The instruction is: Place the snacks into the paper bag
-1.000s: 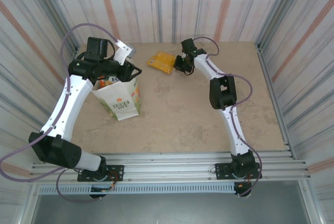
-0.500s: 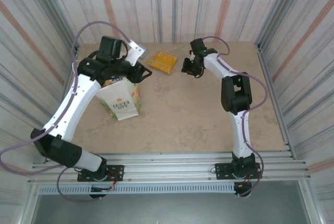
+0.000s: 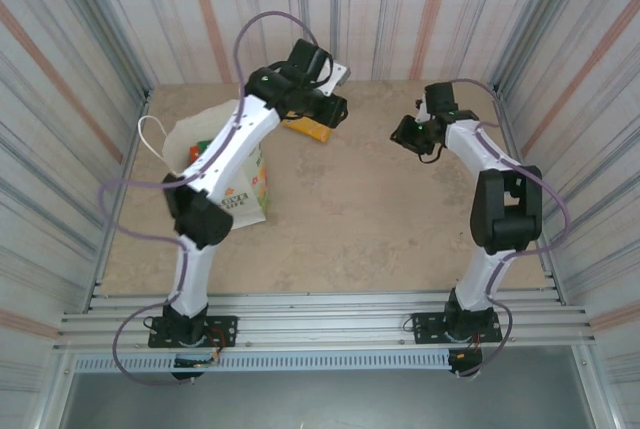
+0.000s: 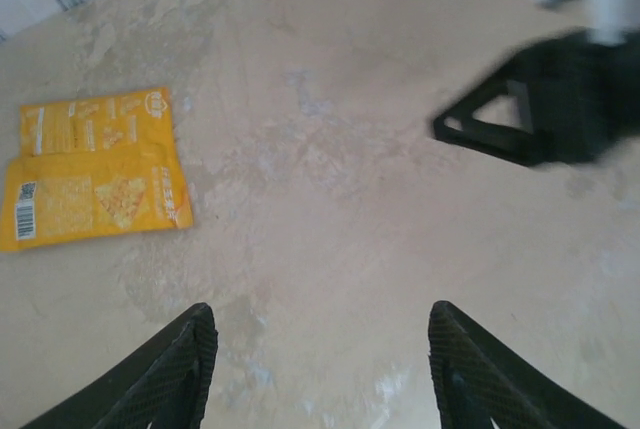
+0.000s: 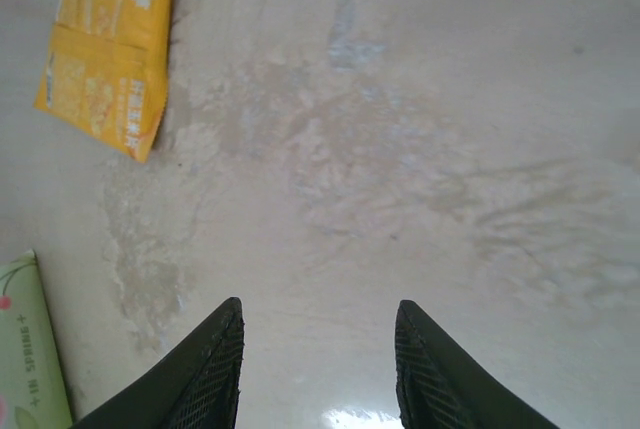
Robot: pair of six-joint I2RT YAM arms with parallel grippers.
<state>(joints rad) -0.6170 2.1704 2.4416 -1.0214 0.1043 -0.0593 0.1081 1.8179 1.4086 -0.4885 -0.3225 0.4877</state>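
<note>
Swung my L gripper [image 3: 325,114] off the paper bag [image 3: 250,194] over to the yellow-orange packet [image 3: 308,130] at far centre of the table [image 3: 350,239]; R gripper [image 3: 408,135] backed off rightward. Both hung w/ fingers apart, nothing btwn. Packet lay flat below my L gripper; bag stood upright, left side.

You can read "IN SPRING" on the green side of the paper bag [image 5: 25,359]; the yellow packet [image 4: 90,169] carries a barcode and print too small to read
</note>
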